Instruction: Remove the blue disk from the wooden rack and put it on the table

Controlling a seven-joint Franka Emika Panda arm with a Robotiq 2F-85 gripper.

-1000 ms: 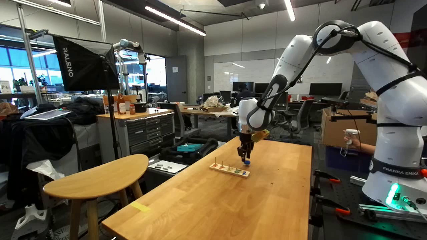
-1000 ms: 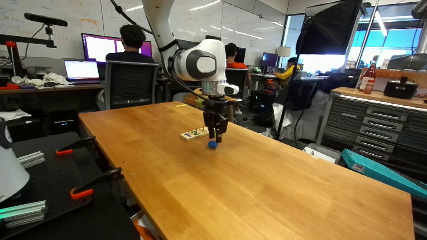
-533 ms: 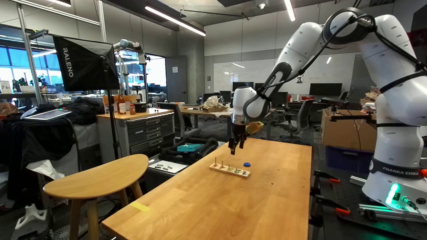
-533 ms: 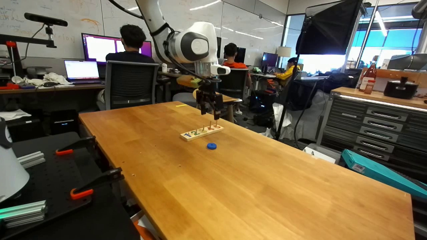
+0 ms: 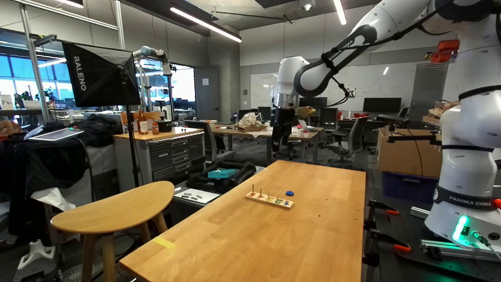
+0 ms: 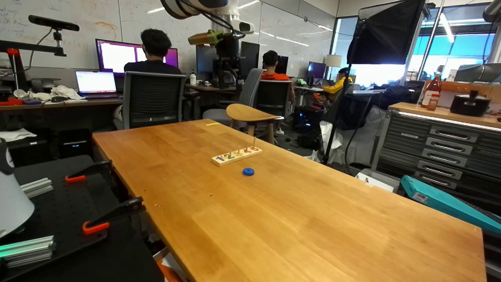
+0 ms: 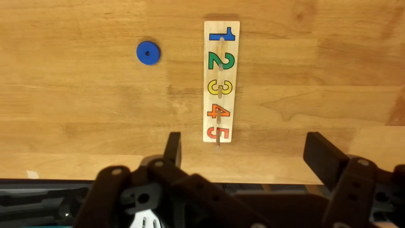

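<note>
Blue disk point(image 6: 248, 171) on the table point(image 6: 321, 219), off the wooden rack point(image 6: 235, 156)
Both exterior views: it lies flat near the rack, not touching. Wrist view: the gripper point(image 7: 245, 147) is spread wide, holding nothing; the disk is probably light, stiff, smooth, best pinched across its rim.

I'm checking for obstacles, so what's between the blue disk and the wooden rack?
In the wrist view, only bare table lies between the blue disk and the wooden rack.

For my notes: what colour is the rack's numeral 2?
Green; the numeral 2 shows best in the wrist view.
</note>
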